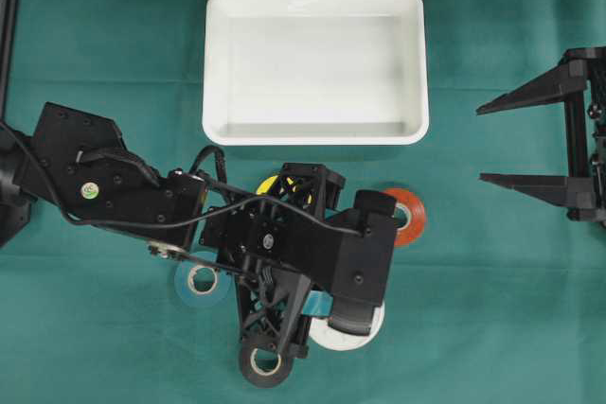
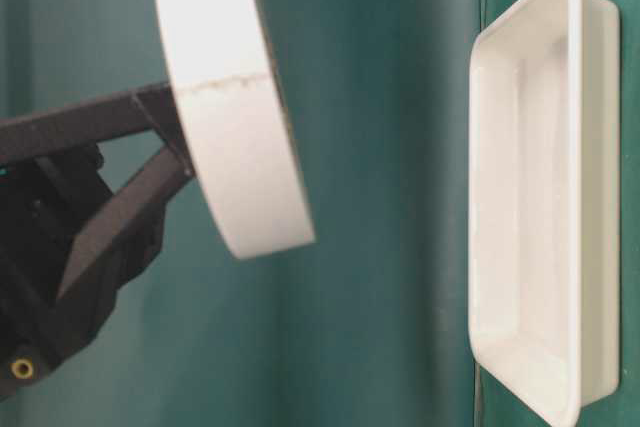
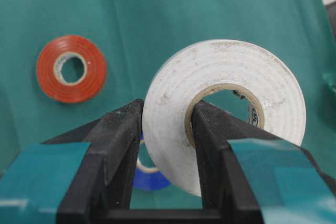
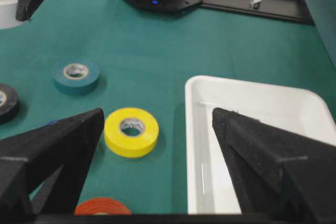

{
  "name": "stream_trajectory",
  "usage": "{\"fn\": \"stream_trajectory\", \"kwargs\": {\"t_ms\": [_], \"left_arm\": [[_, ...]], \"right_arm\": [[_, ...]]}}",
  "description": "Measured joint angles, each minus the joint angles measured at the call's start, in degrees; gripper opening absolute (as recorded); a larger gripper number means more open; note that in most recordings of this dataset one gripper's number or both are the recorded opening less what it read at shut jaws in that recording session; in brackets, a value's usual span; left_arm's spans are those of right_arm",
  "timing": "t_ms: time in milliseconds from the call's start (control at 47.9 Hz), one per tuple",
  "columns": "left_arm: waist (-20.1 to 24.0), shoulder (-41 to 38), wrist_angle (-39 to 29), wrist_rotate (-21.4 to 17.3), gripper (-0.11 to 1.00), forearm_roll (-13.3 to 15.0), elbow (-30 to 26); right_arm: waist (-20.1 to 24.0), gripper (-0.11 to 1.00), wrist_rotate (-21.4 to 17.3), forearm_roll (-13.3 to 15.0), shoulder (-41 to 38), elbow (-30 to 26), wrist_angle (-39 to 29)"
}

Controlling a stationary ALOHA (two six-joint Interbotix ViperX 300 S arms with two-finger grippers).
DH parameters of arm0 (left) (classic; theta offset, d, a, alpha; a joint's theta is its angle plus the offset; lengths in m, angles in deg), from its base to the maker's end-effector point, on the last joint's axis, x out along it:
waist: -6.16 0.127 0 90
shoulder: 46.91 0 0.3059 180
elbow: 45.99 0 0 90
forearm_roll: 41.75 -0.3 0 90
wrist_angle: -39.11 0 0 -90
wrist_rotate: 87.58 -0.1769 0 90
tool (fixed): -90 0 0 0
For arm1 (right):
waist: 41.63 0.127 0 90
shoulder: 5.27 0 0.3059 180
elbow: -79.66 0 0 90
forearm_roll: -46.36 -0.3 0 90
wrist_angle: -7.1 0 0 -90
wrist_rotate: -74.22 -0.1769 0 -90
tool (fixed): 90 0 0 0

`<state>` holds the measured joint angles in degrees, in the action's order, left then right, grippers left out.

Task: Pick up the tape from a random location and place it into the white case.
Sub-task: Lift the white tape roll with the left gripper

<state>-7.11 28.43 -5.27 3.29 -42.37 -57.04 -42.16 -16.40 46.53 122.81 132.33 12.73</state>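
Observation:
My left gripper (image 3: pixel 167 106) is shut on a white tape roll (image 3: pixel 226 108), one finger through its core and the other against the outer face. The roll hangs tilted above the green cloth, seen edge-on in the table-level view as the white tape (image 2: pixel 235 97). From overhead the white tape (image 1: pixel 346 336) peeks out under the left gripper (image 1: pixel 331 319), below and in front of the white case (image 1: pixel 315 134). The white case (image 2: pixel 575 197) holds nothing. My right gripper (image 1: pixel 480 144) stands open at the right edge, empty, and the right gripper (image 4: pixel 157 116) faces the case's near corner.
Other rolls lie on the cloth: red (image 1: pixel 409 217), yellow (image 1: pixel 270 184), light blue (image 1: pixel 201 281) and black (image 1: pixel 265 363). A blue roll (image 3: pixel 152 179) lies right under the held one. The left arm covers the middle of the table.

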Motion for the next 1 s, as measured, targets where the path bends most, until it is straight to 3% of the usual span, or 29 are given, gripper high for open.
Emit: {"fn": "stream_trajectory", "kwargs": {"t_ms": [1001], "left_arm": [[-0.09, 0.0, 0.0, 0.0, 0.25, -0.09, -0.79]], "right_arm": [[0.0, 0.92, 0.0, 0.09, 0.0, -0.09, 0.0]]}}
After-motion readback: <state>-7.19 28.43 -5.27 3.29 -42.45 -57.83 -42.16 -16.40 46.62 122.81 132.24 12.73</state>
